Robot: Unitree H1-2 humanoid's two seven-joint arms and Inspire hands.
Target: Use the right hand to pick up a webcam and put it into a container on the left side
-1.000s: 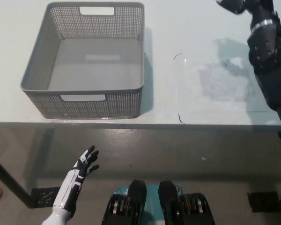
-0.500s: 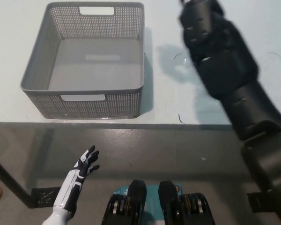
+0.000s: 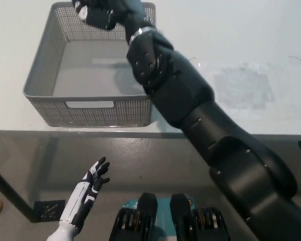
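At the lower left the white left hand [image 3: 93, 182] rests below the table edge, held out in front of the floor with its fingers spread and nothing in it; above it, on the left part of the pale table [image 3: 251, 45], stands the grey perforated container [image 3: 45, 75], a square basket with cut-out handles in its near and far walls, its grey floor bare where it shows; over the container's far edge, toward the middle of that wall, the black right hand [image 3: 103, 12] reaches in at the top of the view, blurred, its fingers curled round a dark blocky shape that looks like the webcam [image 3: 94, 16], though the blur keeps the grasp and the object from being told apart with certainty; whether the webcam touches the basket wall cannot be told; from the hand the black right arm [image 3: 190, 110] runs diagonally down across the container's right wall and the table's near edge to the lower right corner; right of the arm the table top shows a faint dull smudge [image 3: 241, 88] and thin dark marks
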